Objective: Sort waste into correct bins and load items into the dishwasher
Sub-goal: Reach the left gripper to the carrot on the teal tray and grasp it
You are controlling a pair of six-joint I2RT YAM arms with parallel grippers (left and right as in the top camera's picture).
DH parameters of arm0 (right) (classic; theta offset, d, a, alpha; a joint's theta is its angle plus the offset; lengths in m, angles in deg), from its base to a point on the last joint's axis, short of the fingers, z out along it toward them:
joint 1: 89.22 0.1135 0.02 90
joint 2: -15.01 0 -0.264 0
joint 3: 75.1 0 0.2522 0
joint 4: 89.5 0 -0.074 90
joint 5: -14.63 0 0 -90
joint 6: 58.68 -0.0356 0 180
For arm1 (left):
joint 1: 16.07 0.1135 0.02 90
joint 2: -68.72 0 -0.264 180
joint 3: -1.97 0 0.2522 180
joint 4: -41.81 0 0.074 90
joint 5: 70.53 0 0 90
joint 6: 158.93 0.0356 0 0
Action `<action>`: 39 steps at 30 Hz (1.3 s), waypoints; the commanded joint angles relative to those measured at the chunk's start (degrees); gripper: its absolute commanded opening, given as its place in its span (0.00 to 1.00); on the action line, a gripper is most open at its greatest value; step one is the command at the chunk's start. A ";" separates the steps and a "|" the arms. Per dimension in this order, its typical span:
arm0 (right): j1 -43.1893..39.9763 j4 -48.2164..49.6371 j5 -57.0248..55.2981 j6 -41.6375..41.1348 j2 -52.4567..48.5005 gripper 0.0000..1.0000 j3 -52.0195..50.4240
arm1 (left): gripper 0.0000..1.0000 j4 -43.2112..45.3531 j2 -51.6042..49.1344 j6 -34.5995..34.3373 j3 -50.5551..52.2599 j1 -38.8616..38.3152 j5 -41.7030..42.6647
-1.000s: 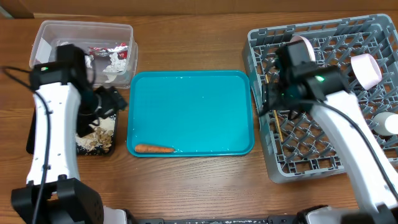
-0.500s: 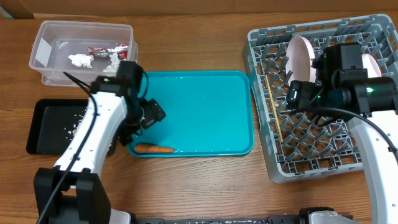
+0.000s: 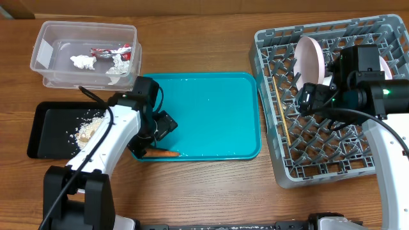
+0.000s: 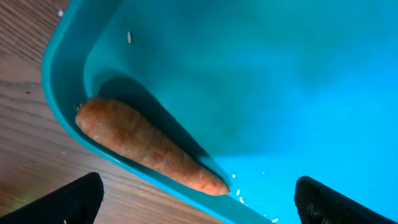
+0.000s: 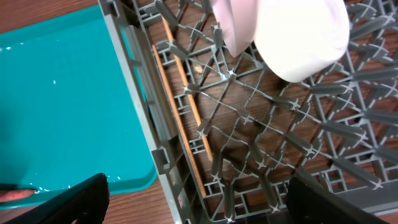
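Observation:
A small orange carrot (image 3: 160, 153) lies in the front left corner of the teal tray (image 3: 204, 112). My left gripper (image 3: 156, 139) hovers just above it, open and empty. In the left wrist view the carrot (image 4: 149, 146) lies against the tray wall, between and ahead of the fingers (image 4: 199, 202). The clear tub (image 3: 45, 38) holds the snack wrapper (image 3: 112, 51) and tissue (image 3: 82, 62). The black tray (image 3: 45, 137) holds rice scraps (image 3: 89, 128). My right gripper (image 3: 301, 104) is open and empty over the grey dish rack (image 3: 319, 169), above the chopsticks (image 5: 180, 112). A plate (image 3: 310, 61) stands in the rack.
The teal tray sits between the bins at the left and the rack at the right, with its right edge close to the rack wall (image 5: 134, 81). A white dish (image 5: 292, 31) stands on the rack pegs beside my right arm. A few rice grains (image 4: 239, 193) lie in the teal tray.
My left arm has swung from the black tray to the teal tray's front left corner, above the carrot. My right arm drew back from the rack's left side, then held still.

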 commanded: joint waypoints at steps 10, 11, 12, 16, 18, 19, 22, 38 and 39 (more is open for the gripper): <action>-0.17 -0.09 0.68 0.00 0.26 0.93 0.98 | 1.00 7.10 1.07 -7.41 8.66 -0.13 -0.17; -0.17 -0.13 0.68 0.00 0.26 0.93 0.98 | 1.00 7.93 1.07 -7.91 9.33 -0.13 -0.17; -0.17 -0.15 0.68 0.00 0.26 0.93 0.98 | 1.00 8.85 1.07 -8.02 9.97 -0.13 -0.15; -0.17 -0.26 1.14 -0.02 0.26 0.93 0.98 | 1.00 11.74 1.07 -8.00 11.52 -0.13 -0.17; -0.17 -0.33 1.29 0.00 0.26 0.93 0.98 | 1.00 12.66 1.07 -8.00 11.80 -0.13 -0.22; -0.17 -0.33 1.29 0.00 0.26 0.93 0.98 | 1.00 13.09 1.07 -7.98 11.85 -0.13 -0.20; -0.17 -0.33 1.27 0.00 0.26 0.93 0.98 | 1.00 13.33 1.07 -8.02 11.85 -0.11 0.74; -0.17 -0.55 1.27 0.00 0.26 0.93 0.98 | 1.00 16.68 0.92 -8.00 11.85 -0.11 -0.31; -0.17 -0.55 1.27 0.00 0.26 0.93 0.98 | 0.99 17.14 0.79 -8.00 11.85 -0.11 -0.24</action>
